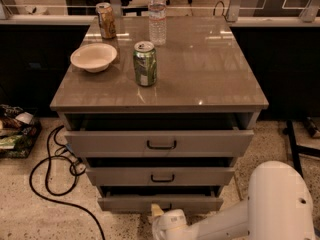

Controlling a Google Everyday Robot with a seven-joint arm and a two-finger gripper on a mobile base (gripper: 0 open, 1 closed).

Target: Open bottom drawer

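One white arm (272, 204) sets the claw (157, 210) right at the bottom drawer (195, 203)'s grey front; its grip I cannot tell.

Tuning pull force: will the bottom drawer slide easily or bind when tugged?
Probably slides freely: the bottom drawer sits partly out, front square to the cabinet. Flat rigid front, so likely no flex. End effector is low at its front centre.
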